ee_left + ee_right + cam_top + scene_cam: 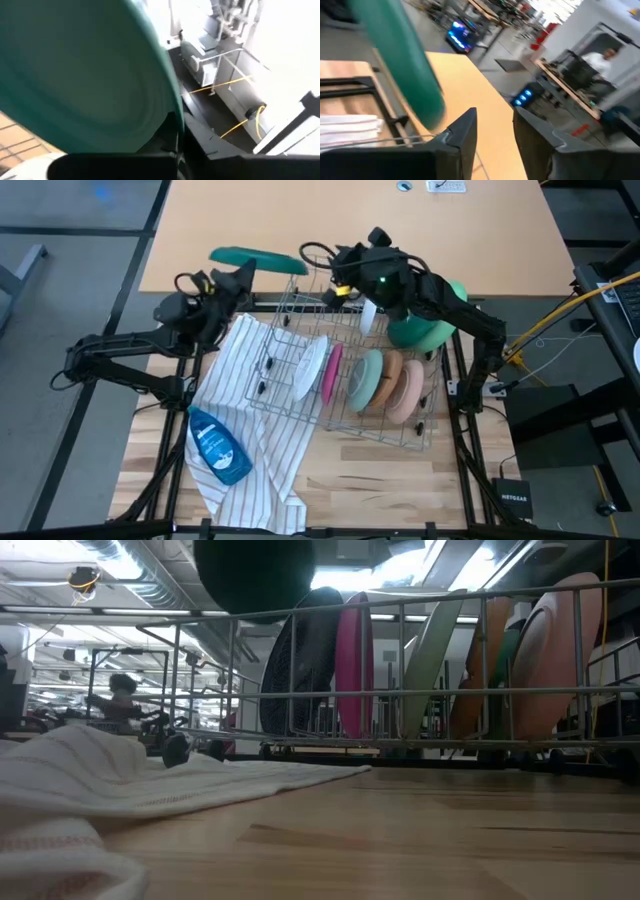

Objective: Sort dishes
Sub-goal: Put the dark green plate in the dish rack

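Observation:
My left gripper (pixel 243 273) is shut on a dark green plate (pixel 258 258), held in the air past the far left corner of the grey wire rack (pixel 300 300). The plate fills the left half of the left wrist view (pixel 85 75) and shows at the top of the low view (pixel 253 575). My right gripper (pixel 338 270) is open and empty above the rack's far edge, right of the plate (pixel 400 65). White (pixel 310 367), magenta (pixel 330 375), sage (pixel 368 377), tan (pixel 390 372) and peach (pixel 408 392) dishes stand on edge in the rack. A dark green and a light green dish stand in the rack's far right corner. My left gripper holds the dark green plate by its rim (pixel 172 125), at the plate's near left side. The gripper's own body hides the fingertips, so the kind of hold does not show. The plate is lifted clear of table and rack and stands tilted, reaching away from the gripper toward the right.
A striped white cloth (pixel 250 430) lies under the rack's left end and runs to the near edge, with a blue soap bottle (pixel 218 445) lying on it. A person (pixel 600 60) sits at a desk in the room behind. Bare tan table (pixel 460 240) lies beyond the rack.

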Robot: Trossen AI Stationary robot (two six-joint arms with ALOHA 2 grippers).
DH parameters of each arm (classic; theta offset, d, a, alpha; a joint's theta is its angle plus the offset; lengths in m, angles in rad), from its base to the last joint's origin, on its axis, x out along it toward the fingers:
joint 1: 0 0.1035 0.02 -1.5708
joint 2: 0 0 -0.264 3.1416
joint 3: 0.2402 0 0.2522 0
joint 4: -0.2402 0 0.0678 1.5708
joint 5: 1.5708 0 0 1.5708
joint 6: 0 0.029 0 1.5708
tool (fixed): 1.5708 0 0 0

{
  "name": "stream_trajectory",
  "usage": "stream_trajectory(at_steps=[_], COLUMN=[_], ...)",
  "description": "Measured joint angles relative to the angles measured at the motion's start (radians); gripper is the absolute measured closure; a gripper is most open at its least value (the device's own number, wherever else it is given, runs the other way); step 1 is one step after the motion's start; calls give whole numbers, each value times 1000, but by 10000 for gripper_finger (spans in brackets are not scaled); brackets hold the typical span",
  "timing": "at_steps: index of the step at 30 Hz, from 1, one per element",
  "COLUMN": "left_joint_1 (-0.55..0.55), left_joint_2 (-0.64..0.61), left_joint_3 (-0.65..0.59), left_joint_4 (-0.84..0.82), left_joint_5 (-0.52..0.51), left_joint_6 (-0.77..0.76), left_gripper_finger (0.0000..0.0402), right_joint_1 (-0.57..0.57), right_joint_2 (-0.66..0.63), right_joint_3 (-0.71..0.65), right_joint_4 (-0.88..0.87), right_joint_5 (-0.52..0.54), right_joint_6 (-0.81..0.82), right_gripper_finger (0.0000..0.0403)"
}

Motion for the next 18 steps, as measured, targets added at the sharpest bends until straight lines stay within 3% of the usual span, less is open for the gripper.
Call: stream_trajectory(at_steps=[3,11,14,18], left_joint_1=[-2,-1,-1,-1], left_joint_2=[-2,-2,0,-3], left_joint_3=[1,2,2,2], left_joint_4=[3,6,1,19], left_joint_5=[2,60,142,315], left_joint_6=[44,274,367,451], left_gripper_finger=[401,401,401,401], right_joint_1=[-1,-2,-17,-78], right_joint_2=[4,-15,-40,-83], right_joint_3=[-2,-2,-2,-2], right_joint_4=[9,-64,-84,-94], right_joint_5=[43,36,-43,-229], right_joint_6=[53,423,477,586], right_gripper_finger=[259,257,260,260])
